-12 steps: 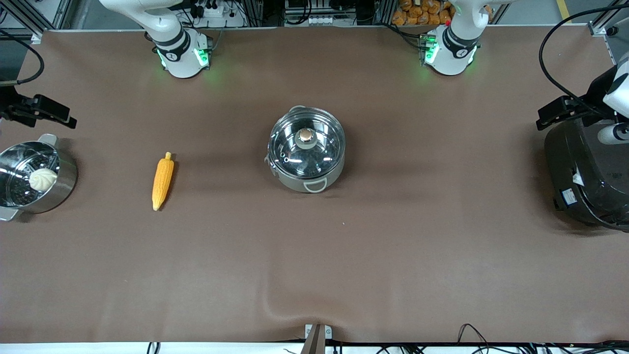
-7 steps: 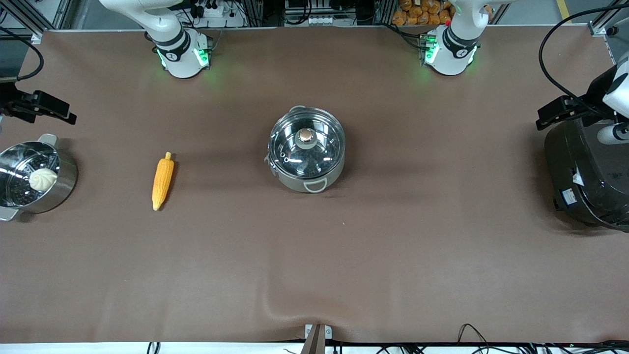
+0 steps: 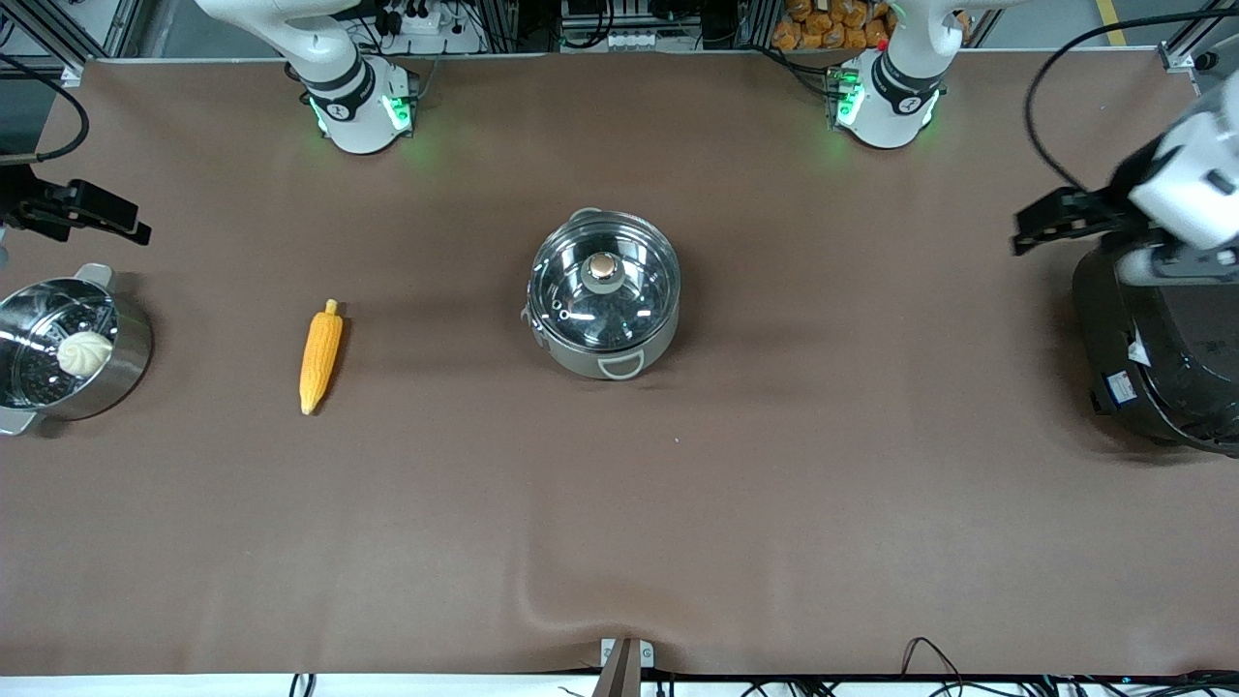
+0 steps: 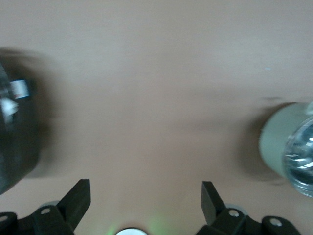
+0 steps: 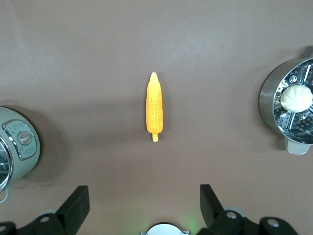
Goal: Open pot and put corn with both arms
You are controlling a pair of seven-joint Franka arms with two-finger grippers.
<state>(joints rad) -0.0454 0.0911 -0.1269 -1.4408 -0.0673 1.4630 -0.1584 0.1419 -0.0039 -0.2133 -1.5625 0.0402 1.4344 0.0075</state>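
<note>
The grey-green pot (image 3: 605, 360) stands mid-table with its glass lid (image 3: 634, 300) and copper knob (image 3: 603, 269) on. The corn (image 3: 320, 356) lies flat on the mat, beside the pot toward the right arm's end. My left gripper (image 4: 145, 185) is open and empty, up over the mat between the rice cooker and the pot (image 4: 274, 147). My right gripper (image 5: 144, 189) is open and empty, up over the mat between the pot and the steamer pot, with the pot's wall (image 5: 17, 142) at the view's edge.
A steel steamer pot (image 3: 131, 353) with a white bun (image 3: 84, 351) stands at the right arm's end, also in the right wrist view (image 5: 271, 98). A large black rice cooker (image 3: 1157, 358) stands at the left arm's end. The brown mat has a ridge near its front edge (image 3: 571, 600).
The left arm's hand has swung from over the rice cooker toward the pot. The right arm's hand has shifted only slightly. The pot and the corn have not moved.
</note>
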